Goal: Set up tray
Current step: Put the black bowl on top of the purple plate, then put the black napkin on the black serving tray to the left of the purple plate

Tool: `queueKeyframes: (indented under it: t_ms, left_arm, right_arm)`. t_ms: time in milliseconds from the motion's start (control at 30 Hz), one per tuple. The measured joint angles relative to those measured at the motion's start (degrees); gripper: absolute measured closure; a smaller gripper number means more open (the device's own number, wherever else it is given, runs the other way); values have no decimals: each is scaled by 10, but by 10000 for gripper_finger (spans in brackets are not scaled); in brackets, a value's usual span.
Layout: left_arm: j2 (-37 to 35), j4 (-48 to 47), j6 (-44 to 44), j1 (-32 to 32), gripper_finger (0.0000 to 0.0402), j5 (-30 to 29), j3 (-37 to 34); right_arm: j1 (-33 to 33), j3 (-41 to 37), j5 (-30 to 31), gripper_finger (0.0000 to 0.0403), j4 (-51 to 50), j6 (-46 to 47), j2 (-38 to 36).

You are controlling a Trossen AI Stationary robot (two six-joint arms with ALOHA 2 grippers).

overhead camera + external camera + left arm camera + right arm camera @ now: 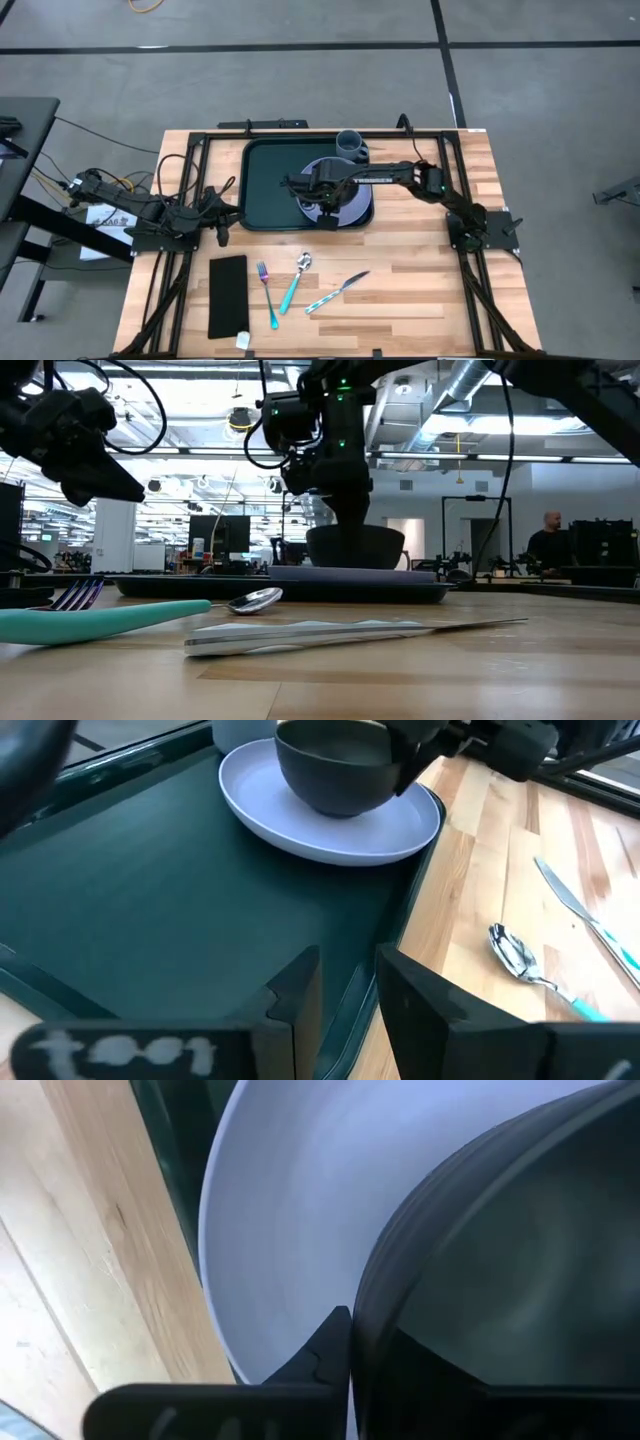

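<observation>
Right gripper (350, 1342) pinches the bowl (340, 770) rim — wrist view only; left gripper (350, 990) open.

The right arm reaches from its base near the table's right edge, stretched toward the middle of the far half of the table, its wrist bent downward. The right gripper (322, 196) hangs low there, its 2 fingers (325, 1355) closed across the rim of a dark bowl (340, 770), 1 finger outside the wall and the other inside. In the low view the same gripper (335, 470) comes down from above onto that bowl.

The left arm lies folded low along the table's left edge. The left gripper (222, 228) points inward, raised off the surface, its 2 fingers (300, 1000) parted with nothing between them.
</observation>
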Motion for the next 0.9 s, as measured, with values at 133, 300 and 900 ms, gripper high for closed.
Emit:
queueKeyframes:
  t_ms: [133,300,900]
  left_arm:
    - [0,-1,0,0,315,-2,0]
    - [0,-4,0,0,315,-4,0]
    - [11,-75,-43,0,314,243,19]
  right_arm:
    - [-4,0,-1,369,11,11,-2]
    - [-8,0,-3,325,12,19,-3]
    - [23,90,-4,164,89,29,-96]
